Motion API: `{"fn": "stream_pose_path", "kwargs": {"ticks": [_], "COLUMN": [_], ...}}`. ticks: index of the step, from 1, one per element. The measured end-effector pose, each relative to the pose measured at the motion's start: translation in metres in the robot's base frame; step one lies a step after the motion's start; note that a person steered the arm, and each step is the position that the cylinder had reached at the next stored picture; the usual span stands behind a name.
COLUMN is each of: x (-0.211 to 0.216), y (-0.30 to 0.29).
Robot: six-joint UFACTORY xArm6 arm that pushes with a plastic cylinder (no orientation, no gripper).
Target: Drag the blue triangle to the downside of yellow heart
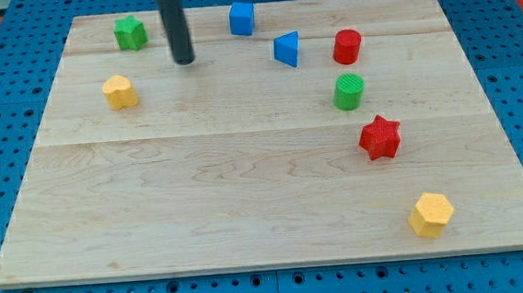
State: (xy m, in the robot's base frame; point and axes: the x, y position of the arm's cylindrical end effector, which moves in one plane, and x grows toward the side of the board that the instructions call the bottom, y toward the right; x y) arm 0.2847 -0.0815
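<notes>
The blue triangle (287, 50) lies on the wooden board (246, 194) near the view's top, right of centre. The yellow heart (120, 92) lies at the view's upper left. My tip (183, 60) rests on the board between them, about a hand's width left of the blue triangle and up and to the right of the yellow heart, touching neither block.
A green star (130, 33) sits at the top left and a blue cube (242, 19) at the top centre. A red cylinder (348, 46), a green cylinder (349, 92) and a red star (380, 137) stand at the right. A yellow hexagon (431, 214) lies at the bottom right.
</notes>
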Motion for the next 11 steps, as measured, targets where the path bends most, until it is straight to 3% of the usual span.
{"fn": "stream_pose_path", "kwargs": {"ticks": [1, 2, 4, 6, 7, 9, 11], "x": [-0.035, -0.023, 0.062, 0.008, 0.031, 0.083, 0.169], "y": [0.064, 0.112, 0.115, 0.133, 0.164, 0.103, 0.085]}}
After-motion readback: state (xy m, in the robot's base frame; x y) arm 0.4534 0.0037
